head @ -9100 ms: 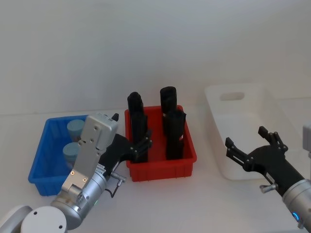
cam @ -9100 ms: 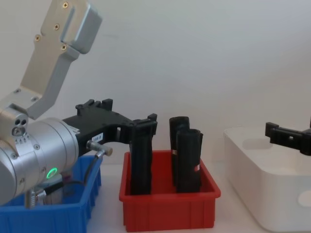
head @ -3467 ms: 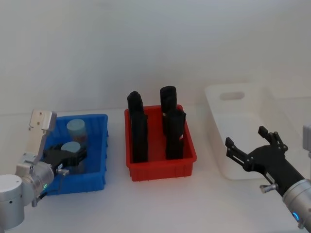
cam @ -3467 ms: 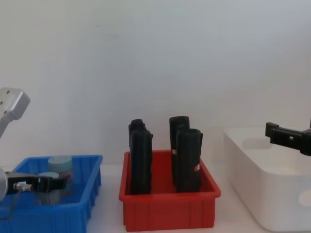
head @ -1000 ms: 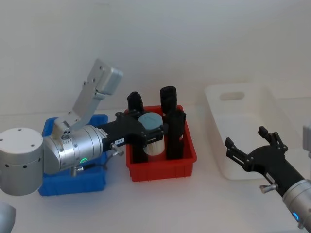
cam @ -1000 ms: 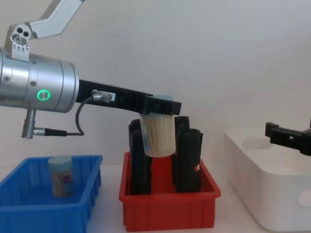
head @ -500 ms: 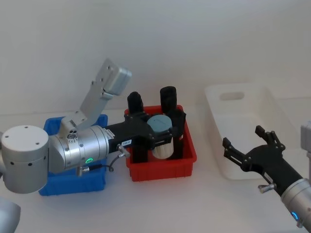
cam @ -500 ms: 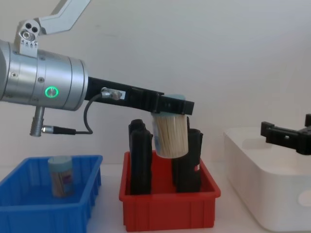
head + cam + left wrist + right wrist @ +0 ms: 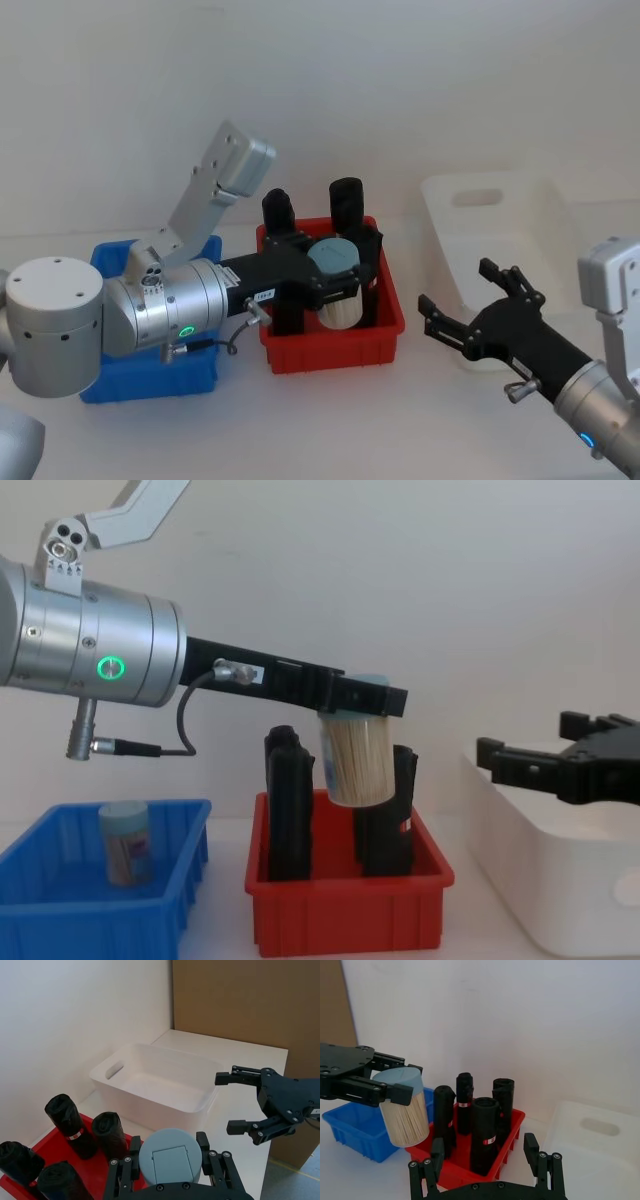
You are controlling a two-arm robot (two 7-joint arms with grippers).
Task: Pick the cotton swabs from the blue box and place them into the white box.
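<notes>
My left gripper (image 9: 335, 272) is shut on a jar of cotton swabs (image 9: 336, 290), clear with a grey-blue cap. It holds the jar upright in the air in front of the red bin. The jar (image 9: 355, 762) hangs in front of the black tubes. A second jar of cotton swabs (image 9: 125, 842) stands in the blue box (image 9: 110, 922) at the left. The white box (image 9: 497, 209) sits at the right. My right gripper (image 9: 452, 284) is open and hovers in front of the white box (image 9: 545, 880), between it and the red bin.
The red bin (image 9: 336, 352) in the middle holds several tall black tubes (image 9: 346, 196), standing upright behind the held jar. A white wall runs behind the table. Bare tabletop lies in front of the three bins.
My left gripper has carried the jar slightly further right in front of the red bin. My right gripper has moved left, away from the white box's front and toward the red bin.
</notes>
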